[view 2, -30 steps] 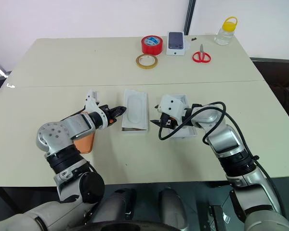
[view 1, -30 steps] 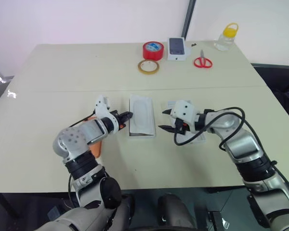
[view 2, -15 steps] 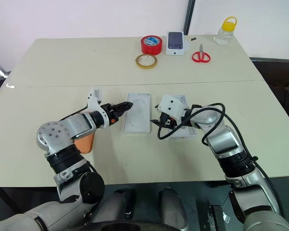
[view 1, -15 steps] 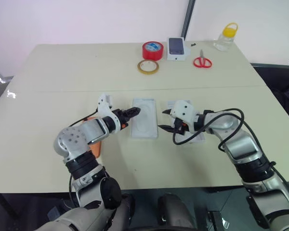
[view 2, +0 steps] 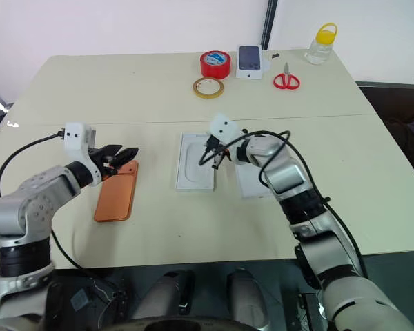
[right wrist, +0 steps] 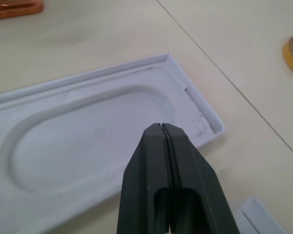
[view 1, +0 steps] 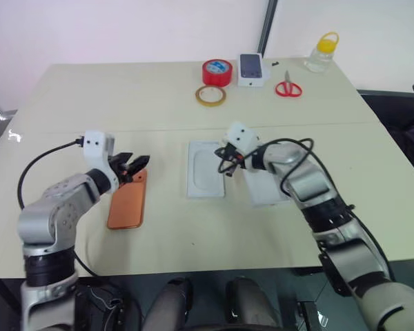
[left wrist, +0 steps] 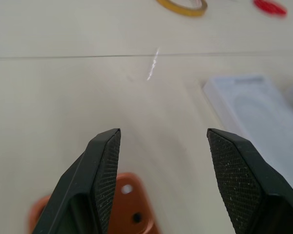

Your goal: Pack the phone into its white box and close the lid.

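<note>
Pale and matte, the tabletop (view 1: 90, 103) carries everything for this job along its near half, with a red tape roll (view 1: 219, 72) and scissors (view 1: 288, 88) parked well apart at the far edge. The phone (view 1: 127, 203) lies flat, back up, off to my left, well apart from the white box (view 1: 269, 189), which sits past the centre beside my right forearm. Between the two rests what I take to be the lid (view 1: 203, 176), inside up, with an oval outline in its floor. My left end effector (view 1: 132, 165) hangs over the phone's far end with its fingers spread and nothing between them. My right end effector (view 1: 224, 167) is pinched fully closed on nothing, its tip just above the lid's right rim; I cannot tell whether it touches. As I judge it, picking up the phone is the step in hand. A slab this slim gives little to bite, so I would line the fingers up across its long edges, come down squarely until they straddle it, and close gently. I would also draw my right arm back, so the carry across the lid to the box stays free.
</note>
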